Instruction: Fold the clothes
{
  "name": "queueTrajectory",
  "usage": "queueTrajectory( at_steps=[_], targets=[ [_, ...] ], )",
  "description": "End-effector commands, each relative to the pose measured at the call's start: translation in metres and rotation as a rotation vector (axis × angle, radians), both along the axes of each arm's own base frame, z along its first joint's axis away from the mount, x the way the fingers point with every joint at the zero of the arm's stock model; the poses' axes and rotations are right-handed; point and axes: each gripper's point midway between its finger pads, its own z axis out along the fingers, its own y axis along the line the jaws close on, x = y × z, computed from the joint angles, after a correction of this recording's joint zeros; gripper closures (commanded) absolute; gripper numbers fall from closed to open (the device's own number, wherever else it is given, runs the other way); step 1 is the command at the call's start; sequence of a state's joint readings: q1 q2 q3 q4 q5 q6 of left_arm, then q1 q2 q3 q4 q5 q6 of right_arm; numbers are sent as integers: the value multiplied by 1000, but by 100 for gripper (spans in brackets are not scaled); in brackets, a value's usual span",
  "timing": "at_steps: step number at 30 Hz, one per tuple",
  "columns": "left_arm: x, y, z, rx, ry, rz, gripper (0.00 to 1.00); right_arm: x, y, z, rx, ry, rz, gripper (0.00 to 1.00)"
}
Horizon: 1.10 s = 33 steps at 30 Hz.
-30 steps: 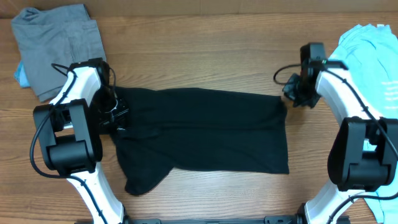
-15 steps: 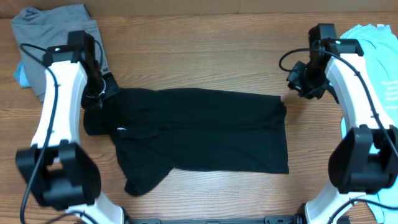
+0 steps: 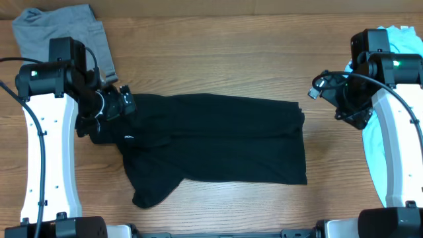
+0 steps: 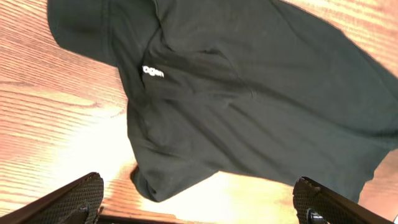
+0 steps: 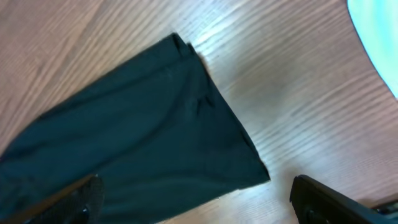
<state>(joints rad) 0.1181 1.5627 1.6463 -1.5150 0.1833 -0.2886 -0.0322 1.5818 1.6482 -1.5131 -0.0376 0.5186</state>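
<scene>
Plainly, both sets of jaws stand wide apart and hold nothing. The left gripper (image 4: 199, 198) hangs over the collar end of the black shirt (image 3: 211, 142), and the right gripper (image 5: 196, 198) is off its hem end. The shirt lies sideways mid-table (image 3: 218, 53), spread out with one sleeve askew. I judge its folding barely begun. A grey garment (image 3: 63, 30) and a pale blue garment (image 3: 396, 46) lie at the far corners. No basket or bin shows.

- Shirt (image 3: 218, 142) lies mid-table (image 3: 218, 59), spread left to right.
- Folded garment (image 3: 59, 33) sits at the far left corner.
- Clothes pile (image 3: 404, 30) lies along the right edge.
</scene>
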Motion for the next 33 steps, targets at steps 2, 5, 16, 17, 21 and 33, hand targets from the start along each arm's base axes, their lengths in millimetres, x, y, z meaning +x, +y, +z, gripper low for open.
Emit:
queueTrajectory(
  at_steps=[2, 5, 16, 17, 21, 33],
  targets=[
    [-16, -26, 32, 4, -115, -83, 0, -20, 10, 27, 2, -60, 25, 0],
    [-36, -36, 51, 49, -171, -105, 0, -42, 20, 41, 1, -85, 66, 0],
    [-123, -54, -34, 92, 103, -90, 0, -105, 28, 1, -25, -88, 88, 0],
    [-130, -53, -45, 96, 150, -83, 0, -108, 30, -14, -11, -60, 91, 0],
    [-148, -50, -68, 109, 248, -64, 0, -111, 40, -44, 44, -12, 107, 0],
    [-184, -64, -152, 7, 412, 50, 0, -118, 55, -101, 128, 41, 121, 0]
  ],
)
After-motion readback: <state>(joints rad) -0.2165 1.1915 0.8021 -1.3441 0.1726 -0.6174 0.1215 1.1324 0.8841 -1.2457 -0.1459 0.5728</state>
